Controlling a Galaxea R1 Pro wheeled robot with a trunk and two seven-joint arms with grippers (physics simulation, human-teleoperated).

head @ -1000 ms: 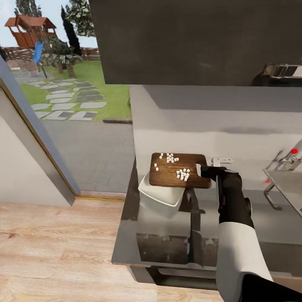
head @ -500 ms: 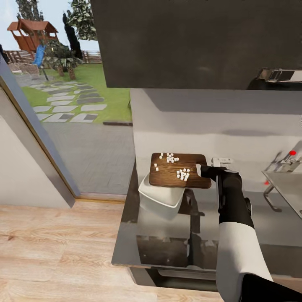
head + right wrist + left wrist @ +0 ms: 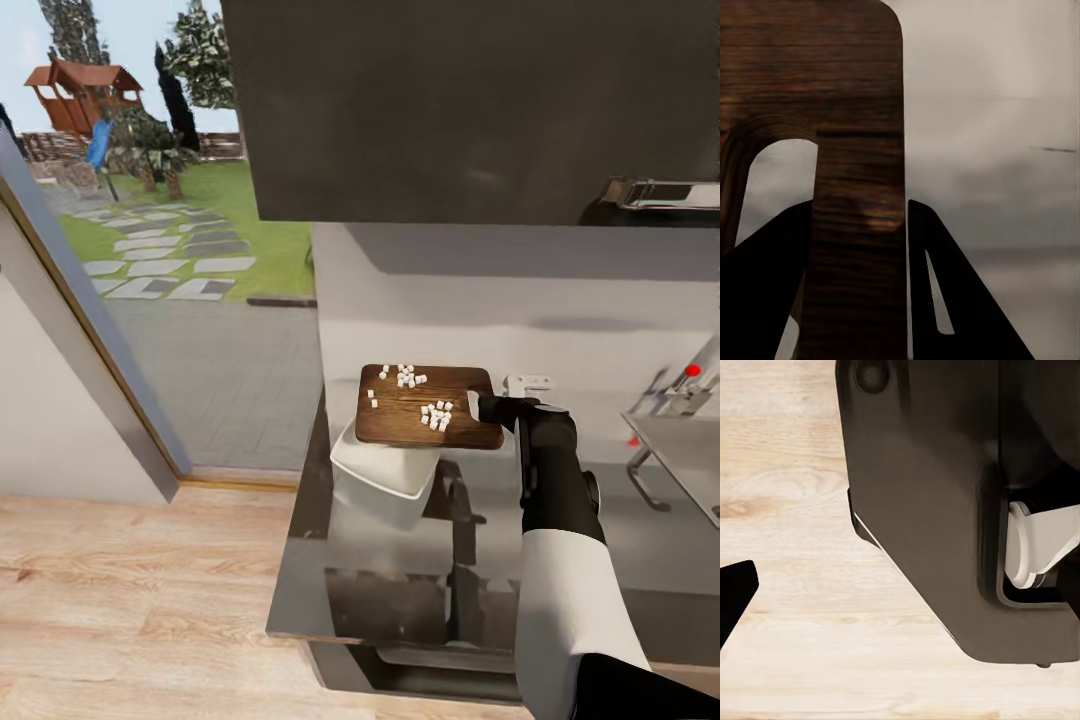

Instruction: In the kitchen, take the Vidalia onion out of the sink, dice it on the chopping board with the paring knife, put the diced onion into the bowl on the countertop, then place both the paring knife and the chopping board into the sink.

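With your right gripper [image 3: 478, 405] clamped on the handle end of the chopping board [image 3: 428, 405], diced onion [image 3: 436, 415] sits on the raised board above the white bowl [image 3: 385, 467] on the counter [image 3: 400, 570]; left fingers' state indeterminate.

You have a chopping board [image 3: 428, 420] of dark brown wood with visible grain and a dull, matt face, dotted with small white onion pieces [image 3: 436, 415]. The bowl [image 3: 385, 470] under it looks smooth, plain white. Your countertop [image 3: 400, 560] is glossy grey and mirrors what stands above it, with a thin metallic front edge. The floor [image 3: 130, 600] is light wood with clear grain. The cabinet [image 3: 480, 100] overhead is dark grey with a soft sheen, and the tap [image 3: 680, 385] shines like chrome
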